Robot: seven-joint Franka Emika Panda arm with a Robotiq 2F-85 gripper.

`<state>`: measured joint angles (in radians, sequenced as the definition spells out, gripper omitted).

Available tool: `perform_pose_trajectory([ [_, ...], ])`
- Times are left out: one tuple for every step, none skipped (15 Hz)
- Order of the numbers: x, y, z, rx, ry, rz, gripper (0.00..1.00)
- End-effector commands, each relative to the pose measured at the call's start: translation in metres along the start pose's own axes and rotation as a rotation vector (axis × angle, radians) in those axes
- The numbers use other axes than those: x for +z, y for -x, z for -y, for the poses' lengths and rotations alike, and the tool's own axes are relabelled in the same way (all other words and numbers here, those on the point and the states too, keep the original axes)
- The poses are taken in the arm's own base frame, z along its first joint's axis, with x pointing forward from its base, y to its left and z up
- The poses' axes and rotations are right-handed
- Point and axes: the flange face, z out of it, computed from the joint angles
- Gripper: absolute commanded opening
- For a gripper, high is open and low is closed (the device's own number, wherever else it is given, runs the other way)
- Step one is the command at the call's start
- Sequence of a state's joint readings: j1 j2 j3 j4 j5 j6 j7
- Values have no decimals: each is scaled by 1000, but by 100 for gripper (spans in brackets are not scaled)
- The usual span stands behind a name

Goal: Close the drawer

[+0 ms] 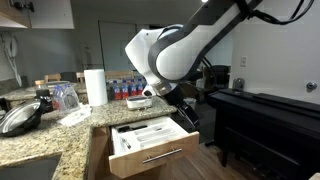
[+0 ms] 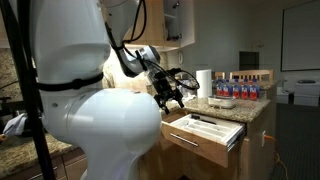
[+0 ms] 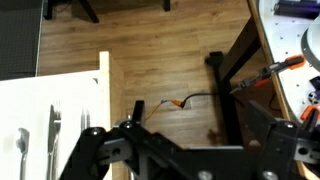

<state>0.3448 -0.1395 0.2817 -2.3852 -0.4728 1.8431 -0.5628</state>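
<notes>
The drawer [image 1: 140,163] stood pulled well out from under the counter [image 1: 50,138], its white tray [image 1: 145,132] and the cutlery in it fully exposed. The task was not yet done.

The hand [image 2: 170,100] hung in the air with its fingers [image 2: 177,101] apart and nothing between them. It touched no part of the drawer. In the wrist view the hand [image 3: 190,125] looked down on bare floor [image 3: 170,60], with the drawer [image 3: 104,100] off to one side and below, its wooden edge near one finger. Whether that edge was the front board or a side wall could not be told from there.

The step in hand seemed to be the approach to the front board. To do it well, the hand probably needed to drop to the level of the front and come round to its outer face, near the handle [image 1: 160,157]. Pressing near the middle of the board would likely keep the drawer from skewing on its runners. Fingers brought together would give a firmer pushing surface and be less likely to catch the bar. The push itself ought to run straight along the drawer's travel, toward the counter, slowly enough that the cutlery did not jump. The hand should also stay clear of the tray rim on the way down.
</notes>
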Motion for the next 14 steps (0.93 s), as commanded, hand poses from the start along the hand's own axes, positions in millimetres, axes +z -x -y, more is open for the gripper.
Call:
perform_pose_trajectory([
  [5, -9, 3, -8, 38, -197, 100],
  [7, -10, 5, -6, 51, -254, 100],
  [9, -11, 6, 2, 73, -307, 100],
  [10, -14, 7, -3, 102, -355, 100],
  [10, -16, 8, -1, 129, -404, 100],
  [9, -18, 9, -3, 146, -456, 100],
  [7, -19, 14, -7, 170, -507, 100],
  [3, -20, 21, -10, 197, -556, 100],
  [6, -31, 6, 13, 150, -478, 100],
  [6, -31, 9, 11, 156, -489, 100],
  [6, -31, 9, 11, 155, -486, 100],
  [6, -31, 8, 11, 154, -486, 100],
  [6, -32, 7, 11, 154, -486, 100],
  [6, -32, 7, 11, 153, -486, 100],
])
